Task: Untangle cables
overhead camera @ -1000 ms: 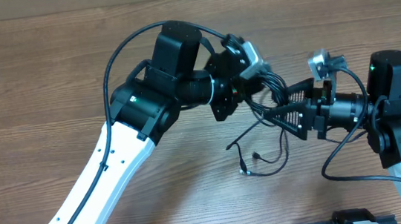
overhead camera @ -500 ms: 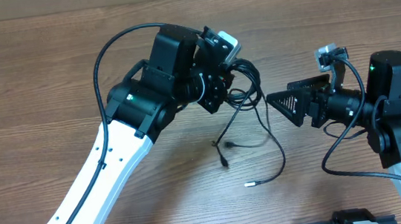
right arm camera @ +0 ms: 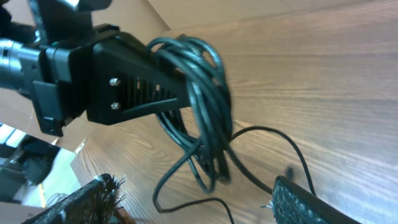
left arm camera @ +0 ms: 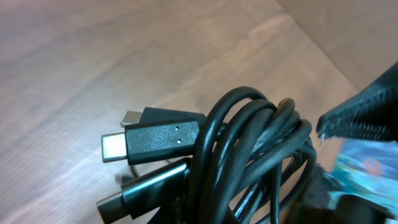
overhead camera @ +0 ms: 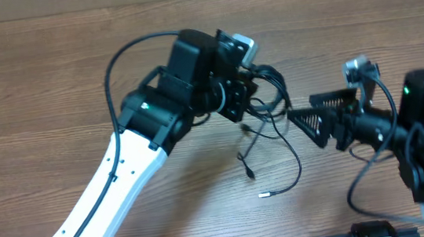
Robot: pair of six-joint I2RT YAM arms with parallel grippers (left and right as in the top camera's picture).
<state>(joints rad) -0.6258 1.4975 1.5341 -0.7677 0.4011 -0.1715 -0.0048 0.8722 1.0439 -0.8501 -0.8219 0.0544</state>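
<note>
- Left gripper (overhead camera: 264,101) is clamped on the cables (right arm camera: 208,106), holding the coil aloft, probably so the loose ends hang free beneath it.
- Right gripper (overhead camera: 302,107), jaws apart, sits just beside the left gripper, likely lined up to pull a strand.

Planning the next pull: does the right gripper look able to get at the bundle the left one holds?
Probably yes: the right gripper stands open, facing the cable bundle in the shut left gripper, with nothing between them.
</note>
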